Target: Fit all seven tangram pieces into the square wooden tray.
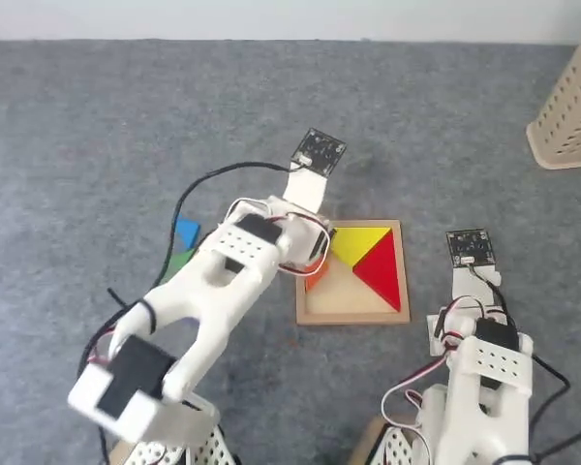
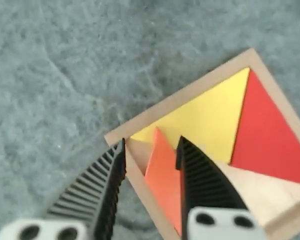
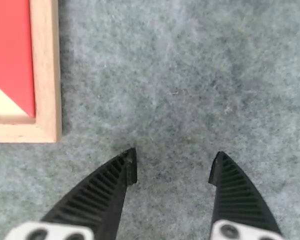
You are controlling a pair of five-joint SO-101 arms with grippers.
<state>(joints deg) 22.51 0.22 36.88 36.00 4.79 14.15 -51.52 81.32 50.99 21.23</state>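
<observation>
The square wooden tray [image 1: 352, 315] lies on the grey carpet and holds a yellow triangle [image 1: 358, 241] and a red triangle [image 1: 383, 270]. In the left wrist view, the tray's [image 2: 115, 136] far corner sits under my left gripper [image 2: 151, 145]. That gripper is open, one finger outside the wall and one inside. An orange parallelogram [image 2: 162, 175] lies between the fingers beside the yellow triangle [image 2: 205, 120], with a gap to the outer finger. A blue piece [image 1: 186, 232] and a green piece [image 1: 179, 260] lie left of the arm. My right gripper [image 3: 175, 162] hangs open over bare carpet beside the tray's corner [image 3: 45, 127].
A beige perforated container [image 1: 567, 107] stands at the far right edge of the table. Cables trail from both arms. Open carpet stretches behind the tray and to its right.
</observation>
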